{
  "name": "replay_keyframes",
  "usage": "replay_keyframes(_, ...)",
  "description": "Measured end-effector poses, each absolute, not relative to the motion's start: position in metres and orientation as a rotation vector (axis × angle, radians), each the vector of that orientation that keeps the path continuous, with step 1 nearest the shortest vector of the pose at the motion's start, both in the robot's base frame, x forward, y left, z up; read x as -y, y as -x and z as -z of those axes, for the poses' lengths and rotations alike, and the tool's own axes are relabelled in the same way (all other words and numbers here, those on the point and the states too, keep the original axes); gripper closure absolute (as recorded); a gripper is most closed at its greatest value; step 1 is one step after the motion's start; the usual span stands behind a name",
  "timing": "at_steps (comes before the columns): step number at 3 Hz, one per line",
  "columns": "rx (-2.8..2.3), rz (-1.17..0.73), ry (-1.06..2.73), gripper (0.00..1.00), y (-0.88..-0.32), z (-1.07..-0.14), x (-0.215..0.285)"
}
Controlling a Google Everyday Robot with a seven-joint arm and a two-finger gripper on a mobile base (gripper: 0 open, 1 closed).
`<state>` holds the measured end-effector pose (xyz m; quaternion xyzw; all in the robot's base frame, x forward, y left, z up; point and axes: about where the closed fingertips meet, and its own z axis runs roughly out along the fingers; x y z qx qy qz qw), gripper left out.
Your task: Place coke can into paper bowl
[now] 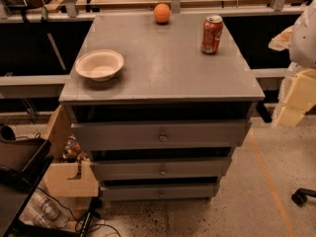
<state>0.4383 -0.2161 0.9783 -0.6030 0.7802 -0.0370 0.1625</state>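
Gripper point(297, 98) at the right edge, partly cut off by the frame and hard to make out, just off the front right corner of the grey drawer cabinet point(163, 68); open or closed, cannot tell. Coke can point(212, 34) upright on the far right of the cabinet top, up and left of the gripper, well apart from it. Paper bowl point(99, 64) near the front left corner, well apart from the can; orange ball point(161, 13) at the far edge.

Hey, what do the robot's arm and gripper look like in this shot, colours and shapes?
Both show only at the right edge of the view. The arm is a smooth, rounded white shell. Below it, the gripper, off the right side of the grey cabinet, is pale cream-yellow and blocky, with flat angular faces. No cables, markings or lettering show on either.
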Motion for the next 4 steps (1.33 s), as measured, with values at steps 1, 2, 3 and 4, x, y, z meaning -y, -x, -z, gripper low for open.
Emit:
replay_keyframes(1, -2.224, 0.107, 1.717, 0.0, -0.438, -0.979, 0.216)
replay_keyframes(2, -2.212, 0.11, 1.617, 0.0, -0.443, -0.979, 0.221)
replay_keyframes(3, -2.215, 0.023, 1.365, 0.0, -0.448, -0.953, 0.252)
replay_keyframes(4, -2.095, -0.053, 1.198, 0.0, -0.474, -0.944, 0.274)
